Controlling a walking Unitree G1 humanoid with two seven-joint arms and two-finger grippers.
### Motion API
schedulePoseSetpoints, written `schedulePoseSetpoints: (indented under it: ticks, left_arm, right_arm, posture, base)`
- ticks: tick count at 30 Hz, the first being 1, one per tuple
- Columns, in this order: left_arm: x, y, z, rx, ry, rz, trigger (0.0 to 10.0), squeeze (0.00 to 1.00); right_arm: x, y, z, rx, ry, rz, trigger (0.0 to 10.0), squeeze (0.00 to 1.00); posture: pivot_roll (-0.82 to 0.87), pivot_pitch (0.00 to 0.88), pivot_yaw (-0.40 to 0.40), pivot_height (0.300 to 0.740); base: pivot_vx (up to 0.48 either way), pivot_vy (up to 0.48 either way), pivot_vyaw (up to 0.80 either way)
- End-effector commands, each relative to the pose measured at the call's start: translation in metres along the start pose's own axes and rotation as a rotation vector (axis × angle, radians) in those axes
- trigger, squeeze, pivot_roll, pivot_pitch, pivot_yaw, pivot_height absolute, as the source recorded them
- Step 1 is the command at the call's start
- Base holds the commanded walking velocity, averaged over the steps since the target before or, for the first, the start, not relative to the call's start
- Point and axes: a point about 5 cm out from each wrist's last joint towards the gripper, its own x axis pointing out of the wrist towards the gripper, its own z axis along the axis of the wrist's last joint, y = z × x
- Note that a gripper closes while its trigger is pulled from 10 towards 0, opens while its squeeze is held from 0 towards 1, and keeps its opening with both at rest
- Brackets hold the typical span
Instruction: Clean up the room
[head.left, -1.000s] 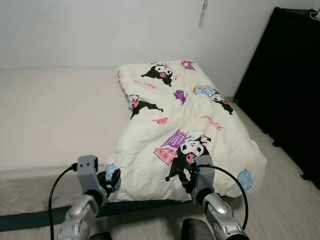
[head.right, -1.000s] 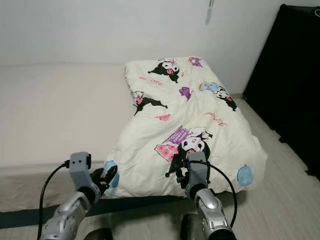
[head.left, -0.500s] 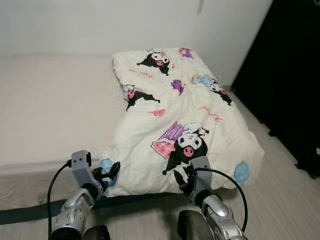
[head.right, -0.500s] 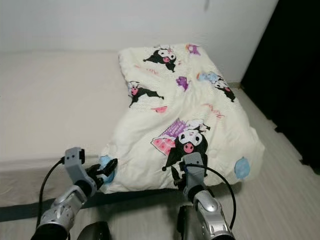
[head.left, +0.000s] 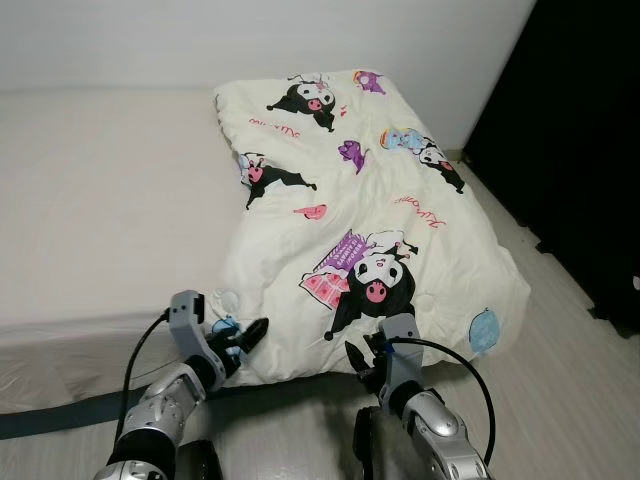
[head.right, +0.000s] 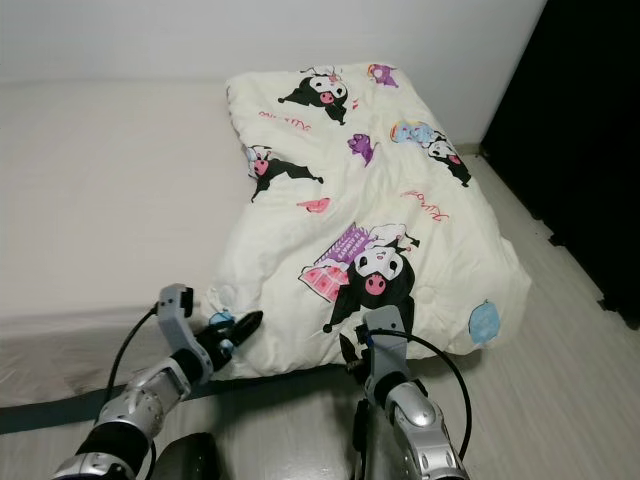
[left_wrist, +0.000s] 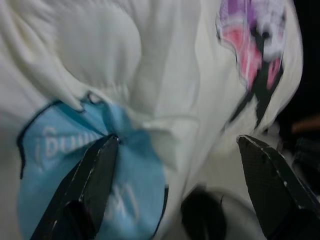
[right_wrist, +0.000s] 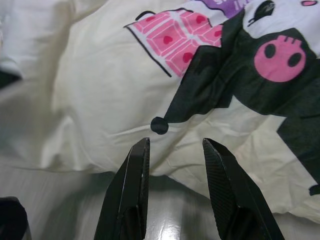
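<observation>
A cream quilt (head.left: 365, 215) printed with cartoon figures lay spread over the right half of the bed (head.left: 100, 210), running from the wall down to the foot, where its lower edge hung over the bed's edge toward the pale floor (head.left: 560, 400). The rest of the bed showed a bare beige sheet. A black cabinet (head.left: 580, 140) stood along the right side of the room.

The left end effector (head.left: 243, 336) reached in at the quilt's near left corner, beside a small blue patch (left_wrist: 95, 175) in the print. In the left wrist view its two black fingers (left_wrist: 85, 190) stood spread wide, one lying against the blue patch and the other off to the side over the folds of cloth; nothing was pinched between them.

The right end effector (right_wrist: 172, 200) hovered just below the quilt's lower edge, under the black figure with the pink face (right_wrist: 280, 55) and the pink block (right_wrist: 175, 40). Its fingers (right_wrist: 127, 190) were apart with a narrow gap, tips close to the fabric's hem and holding nothing, with the glossy floor beneath them.
</observation>
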Motion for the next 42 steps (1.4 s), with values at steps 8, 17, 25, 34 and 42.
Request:
schedulePoseSetpoints:
  ticks: [8, 17, 25, 34, 42]
  left_arm:
    - [-0.004, 0.010, -0.014, 0.124, 0.077, 0.128, 0.0, 0.00]
    - [-0.013, 0.034, 0.010, 0.168, -0.037, 0.382, 0.0, 0.00]
    - [-0.018, 0.042, 0.013, 0.164, -0.041, 0.419, 0.0, 0.00]
    - [-0.042, 0.025, -0.037, 0.072, 0.150, 0.057, 0.0, 0.00]
    - [-0.099, 0.013, -0.079, 0.064, 0.228, 0.031, 0.0, 0.00]
  right_arm:
    - [-0.003, -0.002, -0.003, 0.002, 0.021, -0.013, 10.0, 0.00]
    - [-0.003, -0.004, 0.000, -0.008, 0.014, -0.025, 10.0, 0.00]
    - [-0.003, -0.006, 0.002, -0.010, 0.013, -0.033, 10.0, 0.00]
    - [-0.005, -0.009, 0.001, 0.001, 0.008, -0.060, 10.0, 0.00]
    - [-0.003, -0.005, -0.001, 0.015, 0.010, -0.056, 10.0, 0.00]
  posture:
    - [-0.12, 0.309, -0.083, 0.555]
    - [-0.12, 0.310, -0.086, 0.555]
    - [-0.12, 0.311, -0.083, 0.555]
    - [-0.10, 0.305, -0.058, 0.555]
    - [-0.08, 0.302, -0.059, 0.555]
  base:
    - [0.000, 0.000, 0.00]
    - [0.000, 0.000, 0.00]
    - [0.000, 0.000, 0.00]
    - [0.000, 0.000, 0.00]
    - [0.000, 0.000, 0.00]
